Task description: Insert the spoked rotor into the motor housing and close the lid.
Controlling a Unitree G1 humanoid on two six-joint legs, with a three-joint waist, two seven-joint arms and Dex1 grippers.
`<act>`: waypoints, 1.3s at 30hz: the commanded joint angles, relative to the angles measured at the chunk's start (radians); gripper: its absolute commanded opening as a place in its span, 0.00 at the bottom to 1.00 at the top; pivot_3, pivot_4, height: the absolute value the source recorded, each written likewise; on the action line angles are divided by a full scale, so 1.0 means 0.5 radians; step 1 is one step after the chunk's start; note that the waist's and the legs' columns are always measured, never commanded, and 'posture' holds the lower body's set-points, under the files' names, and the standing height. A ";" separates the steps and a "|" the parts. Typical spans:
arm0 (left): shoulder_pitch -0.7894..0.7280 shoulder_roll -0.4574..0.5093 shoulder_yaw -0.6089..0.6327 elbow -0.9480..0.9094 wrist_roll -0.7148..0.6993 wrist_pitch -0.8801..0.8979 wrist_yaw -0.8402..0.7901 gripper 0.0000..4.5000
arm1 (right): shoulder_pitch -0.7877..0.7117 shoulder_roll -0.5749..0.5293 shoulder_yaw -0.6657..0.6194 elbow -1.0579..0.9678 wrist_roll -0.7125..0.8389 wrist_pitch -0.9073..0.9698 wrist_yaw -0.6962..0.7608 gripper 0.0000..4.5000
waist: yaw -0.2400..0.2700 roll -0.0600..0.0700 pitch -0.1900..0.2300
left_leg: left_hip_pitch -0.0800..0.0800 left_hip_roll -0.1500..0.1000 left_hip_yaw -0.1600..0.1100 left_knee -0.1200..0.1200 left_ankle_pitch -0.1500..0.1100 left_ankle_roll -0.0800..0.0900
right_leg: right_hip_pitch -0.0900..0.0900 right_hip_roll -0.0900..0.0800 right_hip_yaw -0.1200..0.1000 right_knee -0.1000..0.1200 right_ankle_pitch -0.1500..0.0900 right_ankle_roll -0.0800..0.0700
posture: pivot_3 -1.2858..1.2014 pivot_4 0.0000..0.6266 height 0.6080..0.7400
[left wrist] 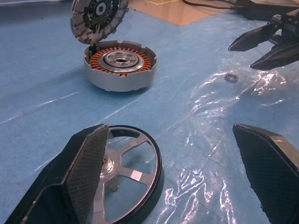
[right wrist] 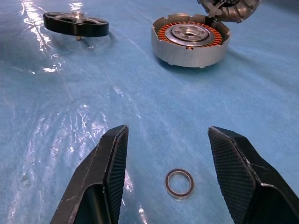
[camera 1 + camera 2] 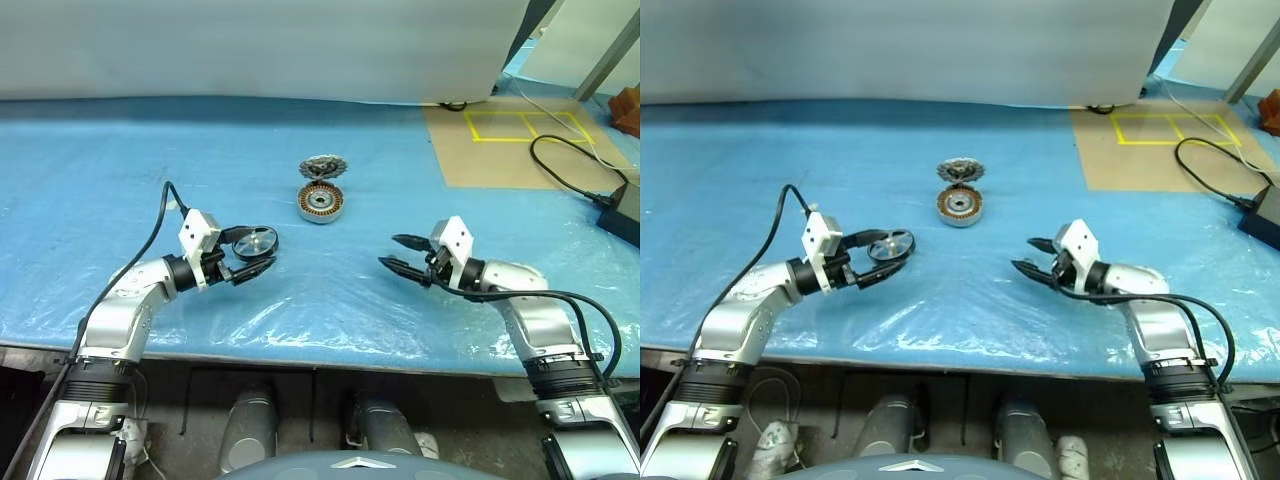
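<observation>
The left gripper [image 3: 262, 250] has its two black fingers spread wide and grips nothing. On the table between them, close against one finger [image 1: 84, 172], lies one flat round wheel with a dark rim, silver open spokes and a small central hub [image 1: 135, 177]; I cannot tell whether finger and wheel touch.

The right gripper [image 3: 388, 250] faces the left one across the table, well apart from it. Its fingers are partly spread and also empty. One small thin metal ring [image 2: 179, 183] lies flat on the table beneath the gap between its fingers.

Beyond both grippers, roughly midway between them, stands one short round silver-grey metal housing [image 3: 320, 203], open at the top, with copper-brown windings around a central hole. One silver disc with a toothed, jagged edge [image 3: 322, 167] leans tilted against the housing's far rim, on the side away from the grippers.

All four parts rest on one shiny blue plastic sheet [image 3: 120, 180] covering the table.
</observation>
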 commanded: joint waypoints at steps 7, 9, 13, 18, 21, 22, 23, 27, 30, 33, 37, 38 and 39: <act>-0.091 -0.090 0.091 0.015 -0.108 0.046 0.079 1.00 | -0.090 0.002 -0.036 0.043 -0.006 -0.109 -0.046 0.63 | -0.001 0.000 0.000 | 0.000 0.000 0.000 0.000 0.000 0.000 | 0.000 0.000 0.000 0.000 0.000 0.000 | 0.52 0.24 1.00; -0.112 -0.093 0.101 0.034 -0.108 0.025 0.077 1.00 | -0.082 0.016 -0.022 0.026 -0.007 -0.114 -0.057 0.67 | 0.000 0.000 0.000 | 0.000 0.000 0.000 0.000 0.000 0.000 | 0.000 0.000 0.000 0.000 0.000 0.000 | 0.52 0.24 1.00; -0.126 -0.093 0.128 0.065 -0.134 0.014 0.046 1.00 | -0.050 0.028 -0.018 -0.019 0.050 -0.084 -0.002 0.89 | -0.002 0.000 0.000 | -0.001 0.000 0.000 0.000 0.000 0.000 | 0.000 0.000 0.000 0.000 0.000 0.000 | 0.52 0.24 1.00; -0.119 -0.073 0.124 0.072 -0.126 -0.001 0.028 1.00 | -0.065 -0.010 -0.020 -0.009 0.001 -0.089 -0.010 0.99 | -0.001 0.000 0.000 | -0.001 0.000 0.000 0.000 0.000 0.000 | 0.000 0.000 0.000 0.000 0.000 0.000 | 0.52 0.24 1.00; -0.121 -0.051 0.086 0.109 -0.058 -0.037 0.023 1.00 | -0.088 -0.027 -0.031 0.005 0.020 -0.031 0.003 0.99 | -0.001 0.000 0.000 | -0.001 0.000 0.000 0.000 0.000 0.000 | 0.000 0.000 0.000 0.000 0.000 0.000 | 0.52 0.24 1.00; -0.114 -0.037 0.062 0.115 -0.032 -0.064 -0.004 1.00 | -0.090 -0.032 -0.034 0.001 0.031 -0.021 0.011 0.99 | -0.002 0.000 0.000 | -0.001 0.000 0.000 0.000 0.000 0.000 | 0.000 0.000 0.000 0.000 0.000 0.000 | 0.52 0.24 1.00; -0.106 -0.029 0.034 0.126 0.009 -0.110 -0.021 1.00 | -0.092 -0.035 -0.038 -0.003 0.036 -0.017 0.014 0.99 | -0.001 0.000 0.000 | -0.001 0.000 0.000 0.000 0.000 0.000 | 0.000 0.000 0.000 0.000 0.000 0.000 | 0.52 0.24 1.00; -0.066 -0.036 -0.016 0.131 0.084 -0.215 -0.045 1.00 | -0.082 -0.035 -0.047 -0.044 0.080 0.027 0.035 0.99 | -0.001 0.000 0.000 | -0.001 0.000 0.000 0.000 0.000 0.000 | 0.000 0.000 0.000 -0.001 0.000 0.000 | 0.52 0.24 1.00; -0.037 -0.052 -0.032 0.139 0.124 -0.310 -0.038 1.00 | -0.044 -0.052 -0.034 -0.057 0.063 0.027 0.049 0.99 | -0.001 0.000 0.000 | -0.001 0.000 0.000 0.000 0.000 0.000 | 0.000 0.000 0.000 -0.001 0.000 0.000 | 0.52 0.24 1.00; -0.036 -0.081 -0.008 0.135 0.087 -0.325 -0.041 1.00 | -0.008 -0.073 -0.052 -0.059 0.056 0.021 0.042 0.99 | 0.001 0.000 0.000 | -0.001 0.000 0.000 0.000 0.000 0.000 | 0.000 0.000 0.000 -0.001 0.000 0.000 | 0.52 0.24 1.00; -0.042 -0.094 -0.012 0.135 0.091 -0.324 -0.042 1.00 | 0.006 -0.072 -0.034 -0.043 0.032 -0.007 0.030 0.99 | 0.001 0.000 0.000 | 0.000 0.000 0.000 0.000 0.000 0.000 | 0.000 0.000 0.000 -0.001 0.000 0.000 | 0.52 0.24 1.00; -0.041 -0.097 -0.014 0.131 0.089 -0.320 -0.043 1.00 | 0.004 -0.066 -0.024 -0.050 0.032 -0.002 0.033 0.99 | 0.001 0.000 0.000 | 0.000 0.000 0.000 0.000 0.000 0.000 | 0.000 0.000 0.000 -0.001 0.000 0.000 | 0.52 0.24 1.00; -0.038 -0.098 -0.016 0.126 0.087 -0.317 -0.043 1.00 | 0.003 -0.063 -0.017 -0.056 0.032 0.002 0.035 0.99 | 0.001 0.000 0.000 | 0.000 0.000 0.000 0.000 0.000 0.000 | 0.000 0.000 0.000 -0.001 0.000 0.000 | 0.52 0.24 1.00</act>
